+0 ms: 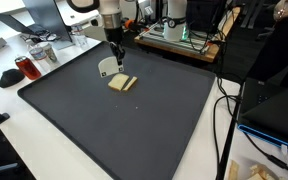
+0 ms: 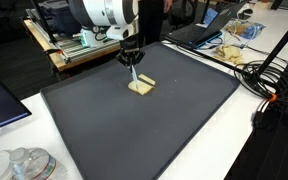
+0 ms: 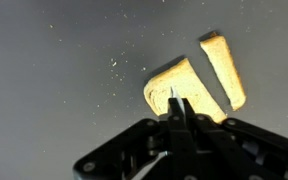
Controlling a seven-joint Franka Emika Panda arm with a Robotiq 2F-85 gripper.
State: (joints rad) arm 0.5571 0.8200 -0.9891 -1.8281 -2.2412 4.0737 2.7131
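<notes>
Since my pincer [image 1: 114, 60] hangs directly above the tan wedge [image 1: 118, 82] in an exterior view, any careless descent lands on that piece. A narrow strip [image 1: 130, 84] lies just beside the wedge, and the dark mat [image 1: 134, 130] spreads out beneath it.

In an exterior view from another angle, the pincer [image 2: 133, 66] again sits over the wedge [image 2: 139, 87]. The tips do not touch it but hover above.

From the wrist view, the pincer [image 3: 176, 100] is pinched together and grips a thin white knife. Its tip is over the middle of the wedge, and the strip [image 3: 224, 68] lies apart across a thin gap. My worry is that pressing down with the knife would skid or tip the wedge. That could shove it into the strip, or drive the knife into the mat [image 3: 64, 70].
</notes>
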